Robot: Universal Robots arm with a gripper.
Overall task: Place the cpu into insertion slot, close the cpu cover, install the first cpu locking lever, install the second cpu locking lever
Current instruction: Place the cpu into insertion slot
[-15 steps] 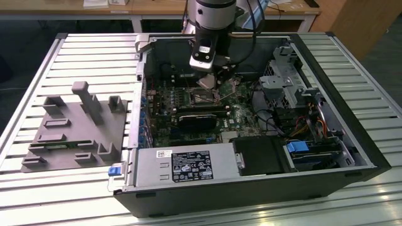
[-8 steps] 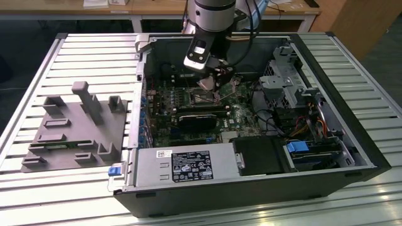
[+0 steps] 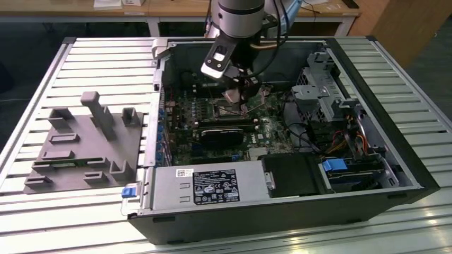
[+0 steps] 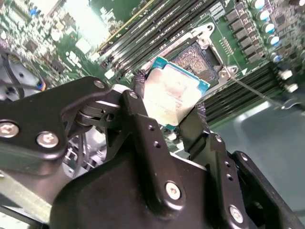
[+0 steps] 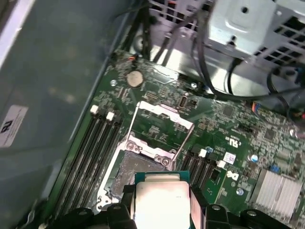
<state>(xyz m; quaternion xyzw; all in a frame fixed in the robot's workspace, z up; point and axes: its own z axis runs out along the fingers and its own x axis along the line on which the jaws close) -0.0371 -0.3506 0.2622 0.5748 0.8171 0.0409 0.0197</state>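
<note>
Gripper (image 4: 169, 102) jaws clamp one cpu (image 4: 174, 90) by its edges, just over the single bare insertion slot (image 5: 136, 171) inside the open computer case (image 3: 282, 222). Beyond the gripper, the cpu cover (image 5: 164, 113) stands flipped open.

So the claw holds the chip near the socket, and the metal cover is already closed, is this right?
Not quite. The claw holds the chip near the socket, but the metal cover is open, swung back away from the socket; the first wrist view shows it.

The cpu (image 4: 169, 90) has a matt, silvery metal top.
</note>
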